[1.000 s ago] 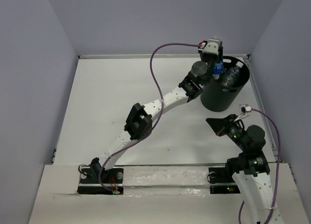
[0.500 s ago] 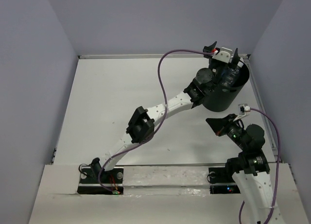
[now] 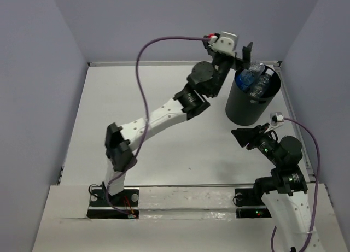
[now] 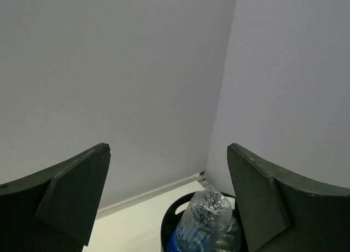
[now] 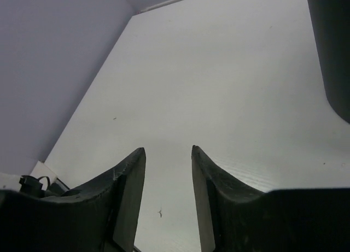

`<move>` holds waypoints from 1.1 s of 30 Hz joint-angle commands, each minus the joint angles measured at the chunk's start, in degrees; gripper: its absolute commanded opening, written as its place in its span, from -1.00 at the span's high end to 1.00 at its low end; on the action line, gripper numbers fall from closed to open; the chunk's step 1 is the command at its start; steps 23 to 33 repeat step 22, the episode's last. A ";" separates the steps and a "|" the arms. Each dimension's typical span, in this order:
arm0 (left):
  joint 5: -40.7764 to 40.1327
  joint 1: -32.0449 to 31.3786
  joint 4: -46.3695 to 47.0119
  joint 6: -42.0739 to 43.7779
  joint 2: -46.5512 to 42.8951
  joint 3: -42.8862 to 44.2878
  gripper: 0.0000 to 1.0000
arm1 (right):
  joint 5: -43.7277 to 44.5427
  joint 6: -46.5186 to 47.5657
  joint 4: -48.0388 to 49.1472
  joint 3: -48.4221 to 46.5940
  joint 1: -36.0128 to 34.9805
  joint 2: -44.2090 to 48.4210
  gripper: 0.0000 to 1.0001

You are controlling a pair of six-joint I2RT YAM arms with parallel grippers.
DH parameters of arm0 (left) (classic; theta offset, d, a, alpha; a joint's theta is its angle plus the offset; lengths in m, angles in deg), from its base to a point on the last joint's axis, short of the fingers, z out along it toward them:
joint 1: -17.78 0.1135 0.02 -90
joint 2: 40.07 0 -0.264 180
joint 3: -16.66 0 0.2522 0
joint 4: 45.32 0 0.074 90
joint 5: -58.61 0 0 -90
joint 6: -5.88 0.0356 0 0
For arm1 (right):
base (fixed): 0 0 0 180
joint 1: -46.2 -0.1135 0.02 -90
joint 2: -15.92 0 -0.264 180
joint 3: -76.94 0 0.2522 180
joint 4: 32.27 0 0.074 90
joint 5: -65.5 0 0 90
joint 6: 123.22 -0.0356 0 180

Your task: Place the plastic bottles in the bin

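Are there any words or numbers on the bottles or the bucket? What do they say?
None can be read.
The blue label on the top bottle in the bin: too blurred to read.
The bin's outside: no writing shows.

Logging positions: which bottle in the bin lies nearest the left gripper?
The blue-labelled bottle on the bin's left side; the clear bottle lies further right.

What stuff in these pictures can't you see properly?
- How many bottles are in the bin: top view, the upper ones and the bin's wall hide any below.
- Bottle label words: top view, too small.
- The closest bottle: left wrist view, cut by the bottom edge.
- The bin: right wrist view, cut by the right edge.
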 commanded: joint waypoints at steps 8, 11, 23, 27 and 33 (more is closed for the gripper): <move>-17.51 0.22 -6.13 -19.71 -48.60 -46.03 -0.98 | 5.97 3.54 0.61 -6.36 -0.09 2.67 -0.99; -17.08 0.22 -13.59 -26.92 -57.49 -56.68 -0.98 | 8.69 2.40 0.53 -6.98 -0.09 4.34 -0.99; -12.51 0.31 -32.34 -38.19 -78.57 -78.22 -0.98 | 11.42 -2.26 6.32 -3.91 -0.09 5.50 -0.99; -12.51 0.31 -32.34 -38.19 -78.57 -78.22 -0.98 | 11.42 -2.26 6.32 -3.91 -0.09 5.50 -0.99; -12.51 0.31 -32.34 -38.19 -78.57 -78.22 -0.98 | 11.42 -2.26 6.32 -3.91 -0.09 5.50 -0.99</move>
